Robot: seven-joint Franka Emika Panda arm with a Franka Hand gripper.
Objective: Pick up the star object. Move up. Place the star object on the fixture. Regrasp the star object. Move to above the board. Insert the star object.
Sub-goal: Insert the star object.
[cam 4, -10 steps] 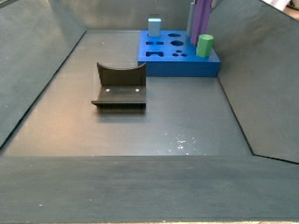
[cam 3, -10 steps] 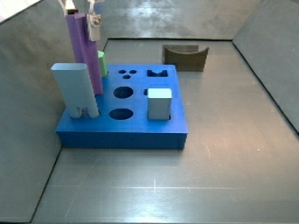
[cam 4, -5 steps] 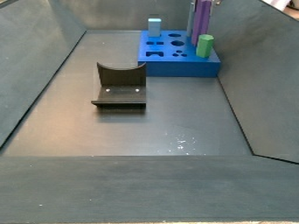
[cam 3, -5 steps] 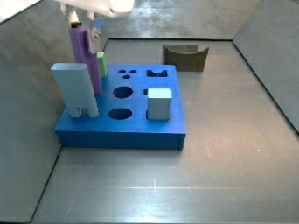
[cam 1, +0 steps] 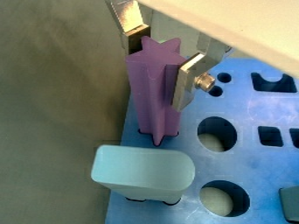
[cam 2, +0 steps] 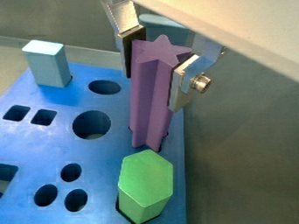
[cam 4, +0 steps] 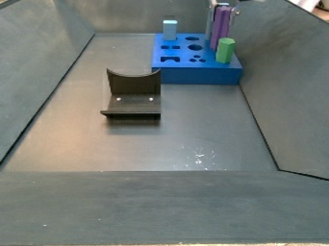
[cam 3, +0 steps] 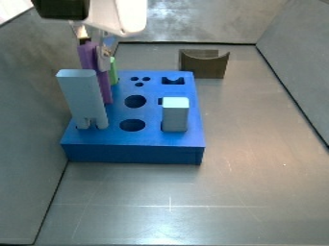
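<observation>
Purple star object stands upright, its lower end entering its hole at the edge of the blue board, clamped between the tool plates. Keep it vertical, press straight down, and clear the green hexagonal piece and pale blue block beside it.

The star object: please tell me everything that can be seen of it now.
The star object is a long, slim, matte purple prism with a star-shaped cross-section. It stands upright with its lower end in the blue board, between the green piece and the pale blue block. The hand is at its top, with silver fingers on opposite sides.
</observation>
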